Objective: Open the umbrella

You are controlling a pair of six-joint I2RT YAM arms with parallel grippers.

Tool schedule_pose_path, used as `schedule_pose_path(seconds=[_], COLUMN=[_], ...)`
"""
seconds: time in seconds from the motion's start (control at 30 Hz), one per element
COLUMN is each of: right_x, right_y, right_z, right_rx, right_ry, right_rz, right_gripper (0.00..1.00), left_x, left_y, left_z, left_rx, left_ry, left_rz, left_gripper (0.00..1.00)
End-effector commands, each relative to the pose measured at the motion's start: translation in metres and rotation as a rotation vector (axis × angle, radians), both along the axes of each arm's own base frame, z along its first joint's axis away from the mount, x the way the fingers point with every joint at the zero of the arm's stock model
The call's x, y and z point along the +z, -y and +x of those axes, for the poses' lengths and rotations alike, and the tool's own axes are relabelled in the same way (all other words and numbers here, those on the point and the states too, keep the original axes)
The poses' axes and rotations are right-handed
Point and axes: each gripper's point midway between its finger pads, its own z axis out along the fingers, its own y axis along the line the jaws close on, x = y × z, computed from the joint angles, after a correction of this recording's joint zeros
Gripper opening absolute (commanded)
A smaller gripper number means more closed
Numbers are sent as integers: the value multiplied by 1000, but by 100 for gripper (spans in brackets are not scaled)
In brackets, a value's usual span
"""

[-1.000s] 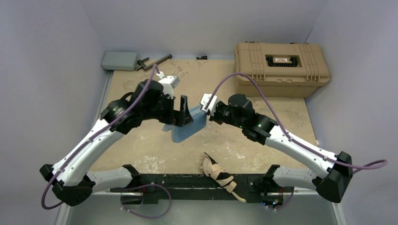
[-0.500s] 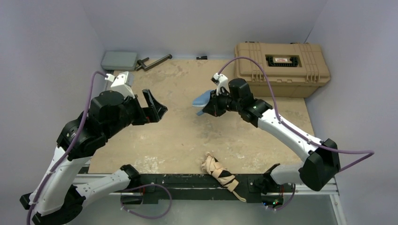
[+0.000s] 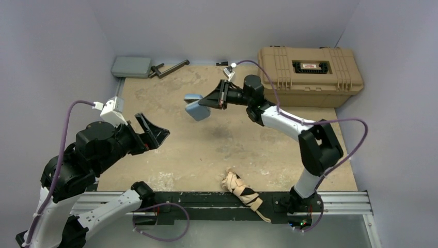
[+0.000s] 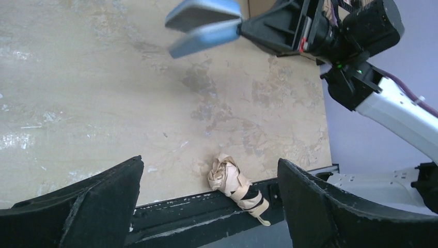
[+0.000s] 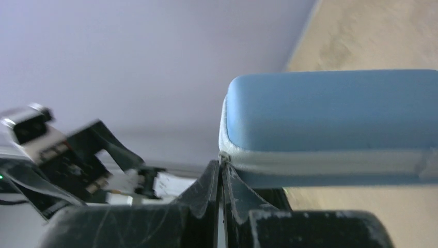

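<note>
- At the near edge of the table (image 3: 175,155), right of centre: the umbrella (image 3: 241,194), folded and strapped shut, resting partly on the black rail (image 3: 196,199) between the arm bases.
- Long axis on a diagonal, bunched end far-left on the tabletop, thin end near-right over the rail.
- Left gripper (image 3: 154,131): spread wide, holding nothing, raised over the left side; umbrella to its near-right, framed between its jaws in the left wrist view.
- Right gripper (image 3: 205,102): clamped tight on the edge of a blue pouch (image 3: 195,110), high over the far middle, pointing left, away from the umbrella.
- Judged the better placed: the left, free and facing it; probably best approached across the axis, not along it.
</note>
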Motion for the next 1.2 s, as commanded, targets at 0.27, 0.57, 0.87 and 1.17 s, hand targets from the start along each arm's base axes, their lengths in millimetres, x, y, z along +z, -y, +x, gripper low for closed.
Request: schedule_pose_path(seconds=[0.27, 0.57, 0.87, 1.17], right_x=[34, 5, -24, -78], right_y=[-42, -45, -5, 96], right_z=[61, 49, 0, -47], right_rx=[140, 57, 61, 32], right_ry=[-292, -272, -7, 163], right_rz=[639, 327, -149, -703], right_gripper=[5, 99, 99, 94], left_x=[1, 8, 9, 13], left_y=[-13, -8, 12, 27], left_z=[-10, -1, 15, 26], left_rx=[-2, -40, -95, -123], left_ry=[-4, 20, 11, 1], left_rz=[40, 123, 163, 158], left_gripper=[99, 100, 100, 100])
